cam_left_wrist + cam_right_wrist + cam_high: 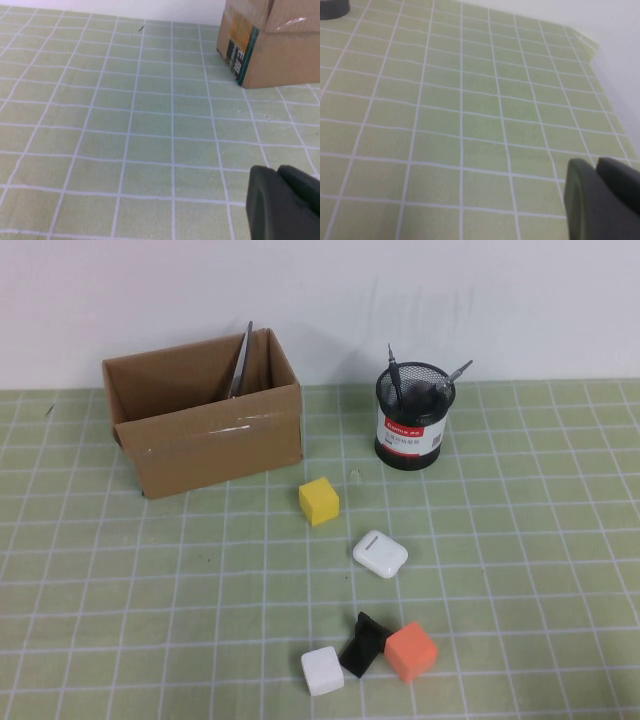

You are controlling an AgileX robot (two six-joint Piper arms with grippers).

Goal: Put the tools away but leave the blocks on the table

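High view shows the tools already stowed: the scissors (240,362) stand blades-up inside the cardboard box (205,440) at the back left of the counter (120,590), leaning against its rear wall, and two dark screwdrivers (395,370) poke out of the black mesh pen cup (412,418) to the right of the box, one with a metal tip slanting over the rim. No tool lies loose on the green gridded mat

The blocks sit where they belong. A yellow cube (319,501) rests just in front of the box's right corner; nearer the robot, a white cube (322,671), a small black angular piece (364,644) and an orange cube (411,651) cluster together, the black piece between the other two and seemingly touching both. A white rounded earbud case (380,554) lies between the yellow cube and that cluster, apart from each

Neither arm appears in the high view. The left claw (285,202) shows only as a dark edge in its own wrist view, low over bare mat with a corner of the box beyond; it is clenched on nothing. The right claw (602,197) is likewise a dark edge over bare mat near the counter's far right border, and it is clenched too; nothing shows in its grip

By my judgement the sorting is finished and both arms are parked. Any next move calls only for staying clear of the blocks
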